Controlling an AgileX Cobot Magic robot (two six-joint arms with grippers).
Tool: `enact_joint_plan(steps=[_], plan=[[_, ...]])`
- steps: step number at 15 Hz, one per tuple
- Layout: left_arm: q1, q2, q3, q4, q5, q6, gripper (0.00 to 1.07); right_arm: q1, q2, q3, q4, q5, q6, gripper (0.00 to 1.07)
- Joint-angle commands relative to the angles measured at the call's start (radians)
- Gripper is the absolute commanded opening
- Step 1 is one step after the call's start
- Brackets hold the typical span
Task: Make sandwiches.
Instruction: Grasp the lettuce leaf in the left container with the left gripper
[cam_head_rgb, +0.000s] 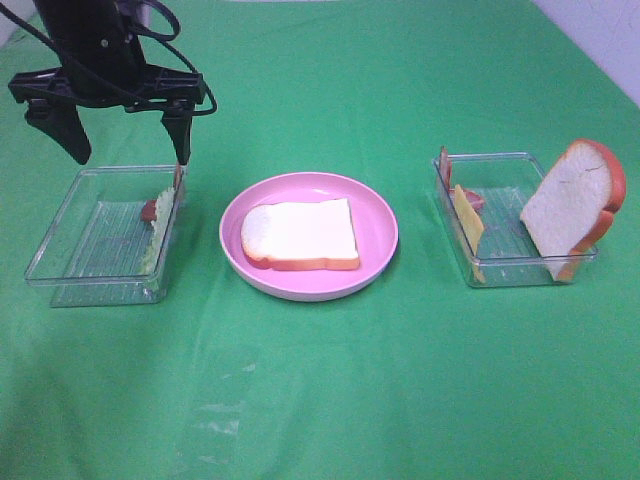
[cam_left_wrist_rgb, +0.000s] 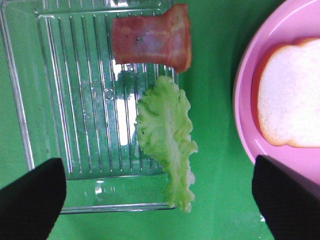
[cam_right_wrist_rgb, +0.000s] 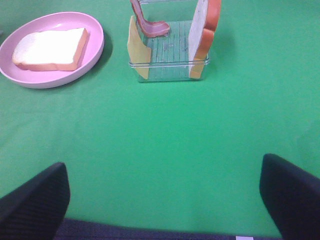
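Note:
One white bread slice (cam_head_rgb: 300, 233) with an orange-brown crust lies flat on the round pink plate (cam_head_rgb: 228, 245). My left gripper (cam_head_rgb: 122, 140) hangs open above the left clear tray (cam_head_rgb: 60, 250). That tray holds a pale green lettuce leaf (cam_left_wrist_rgb: 167, 135) draped over its plate-side wall and a reddish bacon strip (cam_left_wrist_rgb: 150, 40). In the left wrist view the left gripper (cam_left_wrist_rgb: 157, 200) has nothing between its fingers. The right tray (cam_head_rgb: 500, 270) holds a second bread slice (cam_head_rgb: 570, 205) leaning upright, yellow cheese (cam_head_rgb: 468, 225) and a bacon strip (cam_right_wrist_rgb: 147, 25). My right gripper (cam_right_wrist_rgb: 162, 200) is open and well short of that tray.
Green cloth (cam_head_rgb: 330, 380) covers the table, with bare stretches in front of the plate and trays. The plate stands between the two trays, with narrow gaps on either side. A pale wall or edge shows at the far right corner (cam_head_rgb: 610, 40).

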Motion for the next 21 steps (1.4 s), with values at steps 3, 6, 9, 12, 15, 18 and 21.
enact_joint_plan(steps=[3,6,9,12,15,18,21], plan=[[-0.004,0.057,0.008,-0.073,-0.037,-0.054,0.93,0.001,-0.032,0.003,0.005,-0.005,-0.001,0.98],[-0.010,0.091,0.008,-0.103,-0.064,-0.046,0.93,0.001,-0.032,0.003,0.008,-0.005,-0.002,0.98],[-0.010,0.126,0.008,-0.120,-0.053,-0.009,0.93,0.001,-0.032,0.003,0.009,-0.005,-0.002,0.98],[-0.015,0.150,0.008,-0.135,-0.030,0.040,0.93,0.001,-0.032,0.003,0.009,-0.005,-0.002,0.98],[-0.015,0.152,0.008,-0.133,-0.019,0.076,0.93,0.001,-0.032,0.003,0.008,-0.005,-0.002,0.98],[-0.015,0.152,0.008,-0.106,-0.001,0.093,0.93,0.001,-0.032,0.003,0.008,-0.005,-0.002,0.98],[-0.015,0.152,0.008,-0.089,0.003,0.093,0.93,0.001,-0.032,0.003,0.008,-0.005,-0.002,0.98]])
